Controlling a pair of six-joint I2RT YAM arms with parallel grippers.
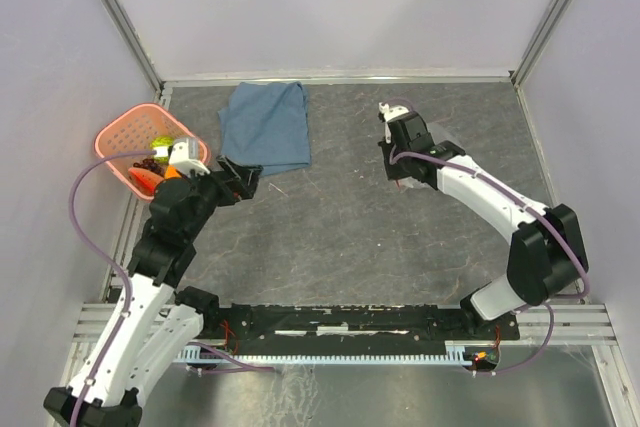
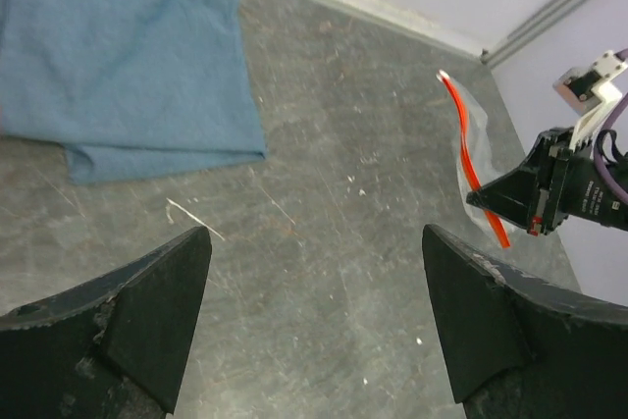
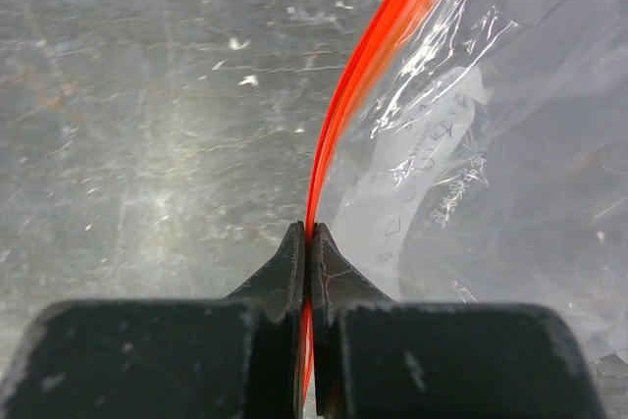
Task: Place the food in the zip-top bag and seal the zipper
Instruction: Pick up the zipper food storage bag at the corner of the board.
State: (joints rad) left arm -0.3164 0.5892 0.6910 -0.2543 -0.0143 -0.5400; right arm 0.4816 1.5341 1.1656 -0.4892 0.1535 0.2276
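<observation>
Food (image 1: 158,150) sits in the pink basket (image 1: 115,129), right behind the left fingers (image 2: 147,311). They're spread wide but aimed away, toward the bag (image 2: 475,144). Across the surface, the right fingers (image 3: 285,272) pinch its upright zipper (image 3: 339,115).

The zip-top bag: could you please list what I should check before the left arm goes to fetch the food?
1. Right jaws shut on the zipper: ok.
2. Mouth of the zip-top bag open enough to take food: cannot tell.
3. Left jaws open and empty: ok.
4. Food inside the bag: not ok; it lies in the pink basket.
5. Blue cloth apart from the bag: ok.
</observation>
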